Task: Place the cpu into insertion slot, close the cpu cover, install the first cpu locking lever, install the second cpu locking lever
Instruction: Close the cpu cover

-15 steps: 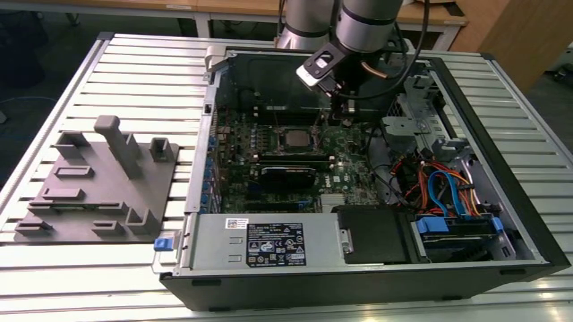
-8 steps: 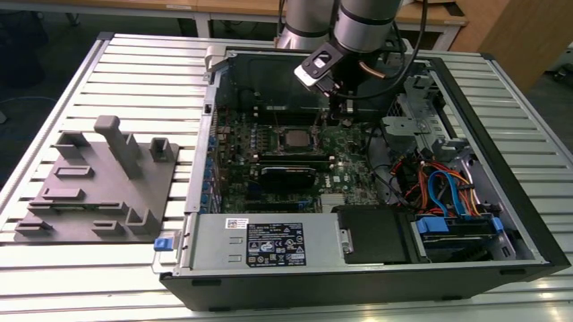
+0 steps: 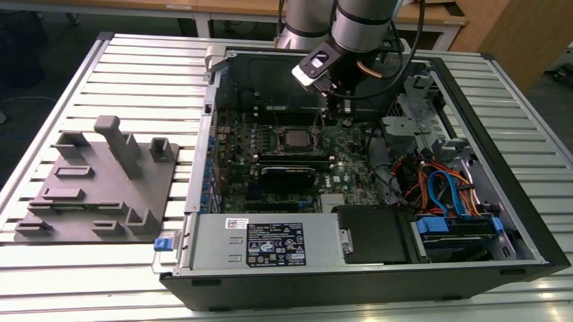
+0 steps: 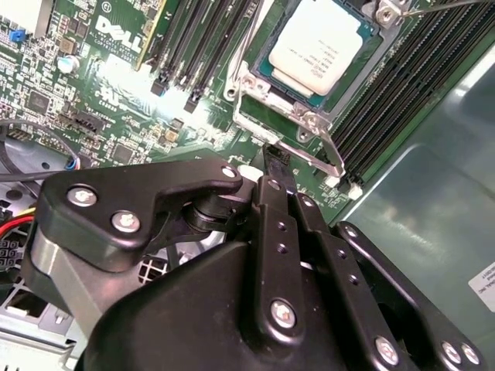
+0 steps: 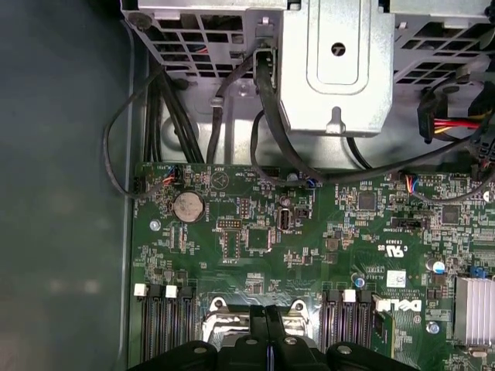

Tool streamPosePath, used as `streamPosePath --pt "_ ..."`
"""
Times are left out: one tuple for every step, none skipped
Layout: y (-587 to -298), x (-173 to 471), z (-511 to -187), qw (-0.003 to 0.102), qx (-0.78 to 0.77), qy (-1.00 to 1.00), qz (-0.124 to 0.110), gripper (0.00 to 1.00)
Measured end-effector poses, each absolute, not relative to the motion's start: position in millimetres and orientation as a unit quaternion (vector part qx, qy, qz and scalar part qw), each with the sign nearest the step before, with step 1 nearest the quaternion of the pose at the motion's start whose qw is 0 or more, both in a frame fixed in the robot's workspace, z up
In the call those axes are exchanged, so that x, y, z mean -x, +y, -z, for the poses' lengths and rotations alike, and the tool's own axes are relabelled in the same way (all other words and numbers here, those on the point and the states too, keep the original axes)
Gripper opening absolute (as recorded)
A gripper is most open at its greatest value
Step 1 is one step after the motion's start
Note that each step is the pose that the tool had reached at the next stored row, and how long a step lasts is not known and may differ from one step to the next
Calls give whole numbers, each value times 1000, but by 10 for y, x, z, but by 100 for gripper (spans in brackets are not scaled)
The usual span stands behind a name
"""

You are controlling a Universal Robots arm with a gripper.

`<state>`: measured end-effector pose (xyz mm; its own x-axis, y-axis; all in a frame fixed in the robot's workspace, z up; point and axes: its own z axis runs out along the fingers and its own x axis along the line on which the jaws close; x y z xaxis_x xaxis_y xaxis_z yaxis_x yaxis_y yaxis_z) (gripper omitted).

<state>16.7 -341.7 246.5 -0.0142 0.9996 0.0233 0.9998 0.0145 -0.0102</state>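
Observation:
The cpu (image 4: pixel 321 42), a silvery square chip, lies in the insertion slot (image 3: pixel 294 139) on the green board. The silver cpu cover (image 4: pixel 272 116) lies down around it, with the chip showing through its window. A thin wire lever (image 4: pixel 331 151) runs along one edge of the cover, and another lever (image 4: pixel 433 8) shows at the far corner. My gripper (image 4: pixel 276 164) is shut with nothing between its fingers, its tip just off the cover's near edge. From the exterior view, the gripper (image 3: pixel 333 117) hangs just behind and to the right of the slot. The first wrist view has the gripper's (image 5: pixel 267 313) fingers pressed together.
Long black memory slots (image 4: pixel 197 46) flank the socket on both sides. A black module (image 3: pixel 286 176) sits in front of it. A metal drive cage (image 5: pixel 332 69) and cables (image 3: pixel 443 191) crowd the case's right. A grey fixture (image 3: pixel 98 181) stands on the slatted table, left of the case.

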Motion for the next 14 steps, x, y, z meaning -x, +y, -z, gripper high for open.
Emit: streamPosePath --pt "-3417 -163 -2465 12 702 -712 5 10" --pt "-3417 -160 -2465 12 702 -712 5 10" --pt "-3417 -156 -2465 12 702 -712 5 10" --pt "-3417 -153 -2465 12 702 -712 5 10" --pt "-3417 -152 -2465 12 702 -712 5 10" --pt "-3417 -149 -2465 12 702 -712 5 10" --pt "-3417 -147 -2465 12 702 -712 5 10" --pt "-3417 -147 -2465 12 702 -712 5 10" --pt "-3417 -146 -2465 12 702 -712 5 10" --pt "-3417 -146 -2465 12 702 -712 5 10" --pt "-3417 -144 -2465 12 702 -712 5 10" --pt "-3417 -142 -2465 12 702 -712 5 10" --pt "-3417 -140 -2465 12 702 -712 5 10" --pt "-3417 -138 -2465 12 702 -712 5 10"
